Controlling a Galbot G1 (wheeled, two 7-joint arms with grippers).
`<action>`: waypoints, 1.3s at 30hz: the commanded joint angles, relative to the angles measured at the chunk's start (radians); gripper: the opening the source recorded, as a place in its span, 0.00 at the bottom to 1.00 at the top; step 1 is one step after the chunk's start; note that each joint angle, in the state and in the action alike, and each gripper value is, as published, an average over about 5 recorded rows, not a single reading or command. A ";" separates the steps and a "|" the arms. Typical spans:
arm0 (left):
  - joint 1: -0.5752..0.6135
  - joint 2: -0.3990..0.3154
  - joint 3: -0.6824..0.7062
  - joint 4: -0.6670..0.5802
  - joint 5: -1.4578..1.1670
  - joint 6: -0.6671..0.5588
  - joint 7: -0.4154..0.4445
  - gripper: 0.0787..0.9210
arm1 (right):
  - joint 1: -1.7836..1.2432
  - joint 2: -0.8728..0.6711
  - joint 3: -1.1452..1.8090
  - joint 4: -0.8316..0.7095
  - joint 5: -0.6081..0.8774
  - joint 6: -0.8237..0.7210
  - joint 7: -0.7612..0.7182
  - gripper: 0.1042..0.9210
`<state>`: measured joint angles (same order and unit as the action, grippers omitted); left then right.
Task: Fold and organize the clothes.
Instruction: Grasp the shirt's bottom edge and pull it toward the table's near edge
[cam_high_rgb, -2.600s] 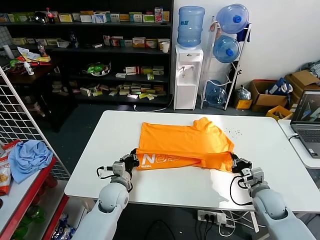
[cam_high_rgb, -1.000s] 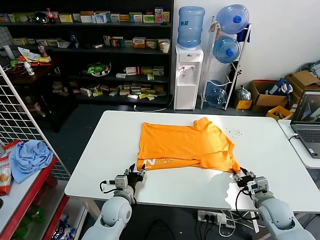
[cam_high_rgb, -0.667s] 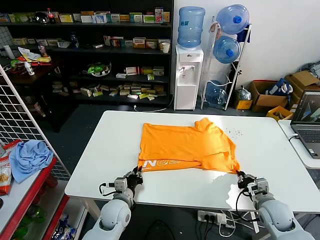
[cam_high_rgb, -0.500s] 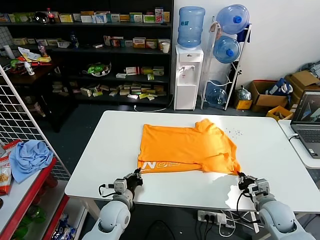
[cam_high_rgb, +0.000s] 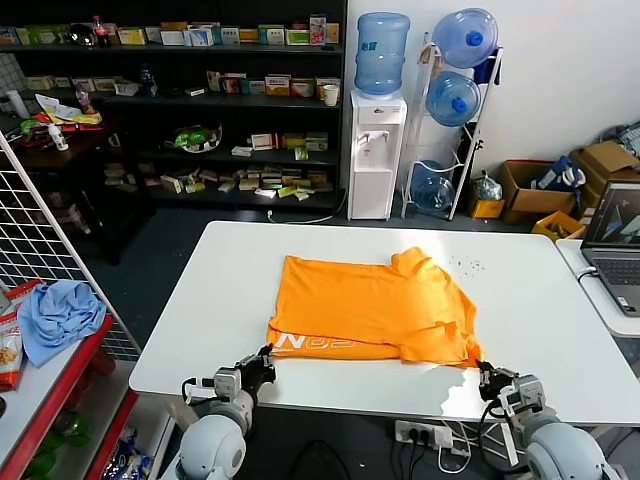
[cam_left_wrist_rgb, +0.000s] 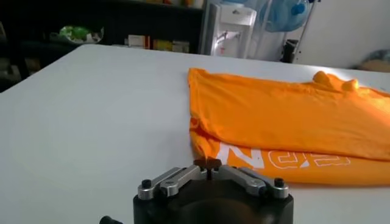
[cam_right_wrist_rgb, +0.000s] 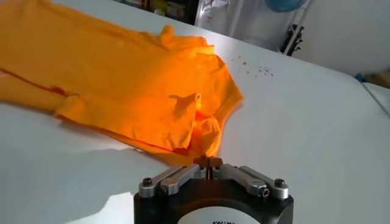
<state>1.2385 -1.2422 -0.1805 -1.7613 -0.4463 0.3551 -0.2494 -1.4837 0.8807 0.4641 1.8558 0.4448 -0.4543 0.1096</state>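
White table (cam_high_rgb: 560, 300), storeroom shelves behind.
Lower frame: left gripper (cam_high_rgb: 262, 362) and right gripper (cam_high_rgb: 487, 376), jaws fully closed, each pinching a near corner of the orange T-shirt (cam_high_rgb: 375, 310); shirt lies folded mid-table, lettering along near edge.

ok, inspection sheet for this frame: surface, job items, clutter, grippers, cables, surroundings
Surface: white table, faint specks near the far right.
Job items: orange T-shirt lying folded, lettering at its near edge.
Clutter: nothing seen on the table.
Grippers: left gripper shut at the shirt's near left corner; right gripper shut at the near right corner; grip on cloth unclear.
Cables: power strip and leads under the table.
Surroundings: shelves, water dispenser, laptop, blue cloth.
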 joint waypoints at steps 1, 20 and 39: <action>0.127 0.062 0.000 -0.125 -0.004 0.016 -0.011 0.02 | -0.166 -0.004 0.020 0.130 -0.012 -0.023 0.024 0.03; 0.168 0.075 -0.021 -0.175 0.048 0.020 -0.014 0.06 | -0.200 -0.009 0.086 0.158 0.005 -0.020 0.029 0.12; -0.034 0.066 -0.007 -0.066 0.017 -0.035 0.000 0.71 | 0.087 -0.022 0.052 0.066 0.133 0.108 0.047 0.78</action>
<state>1.3272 -1.1573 -0.2110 -1.9345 -0.4338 0.3737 -0.2646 -1.5619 0.8589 0.5402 2.0102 0.5386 -0.4395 0.1657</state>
